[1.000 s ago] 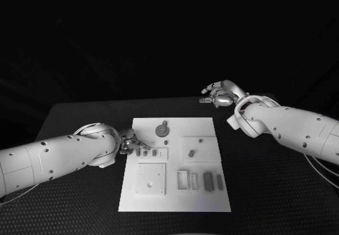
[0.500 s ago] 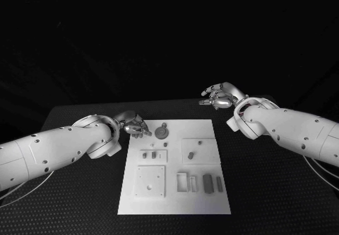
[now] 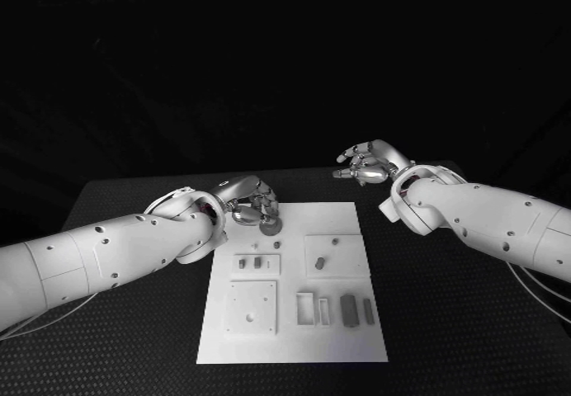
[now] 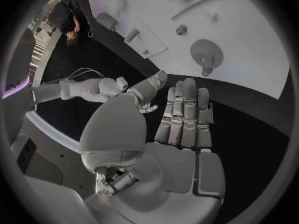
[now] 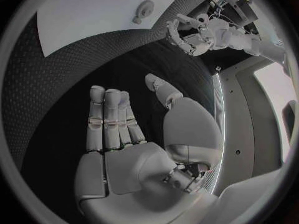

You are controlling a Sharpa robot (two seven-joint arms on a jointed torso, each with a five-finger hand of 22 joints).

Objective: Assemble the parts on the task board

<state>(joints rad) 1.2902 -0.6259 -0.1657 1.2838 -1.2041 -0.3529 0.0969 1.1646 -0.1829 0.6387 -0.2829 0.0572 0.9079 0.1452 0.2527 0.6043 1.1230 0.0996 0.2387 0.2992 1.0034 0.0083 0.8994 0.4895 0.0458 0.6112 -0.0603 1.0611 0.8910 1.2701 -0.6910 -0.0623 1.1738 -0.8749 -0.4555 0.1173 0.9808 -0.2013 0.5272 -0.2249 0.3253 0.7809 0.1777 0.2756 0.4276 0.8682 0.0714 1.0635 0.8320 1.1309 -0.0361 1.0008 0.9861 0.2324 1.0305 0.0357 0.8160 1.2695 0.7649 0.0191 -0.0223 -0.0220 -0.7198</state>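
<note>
- Lying along the near edge of the white board (image 3: 226, 351), flat slabs and small dark pieces (image 3: 349, 308) sit in a row; their shapes are too small to tell apart.
- Over the board's far left corner, the left hand (image 3: 252, 205) hangs with fingers bent and side by side, holding nothing, and hides part of the round gear (image 4: 204, 52).
- Beyond the board's far right corner, the right hand (image 3: 371, 162) hovers over the black table (image 3: 476, 330), fingers together, empty.
</note>
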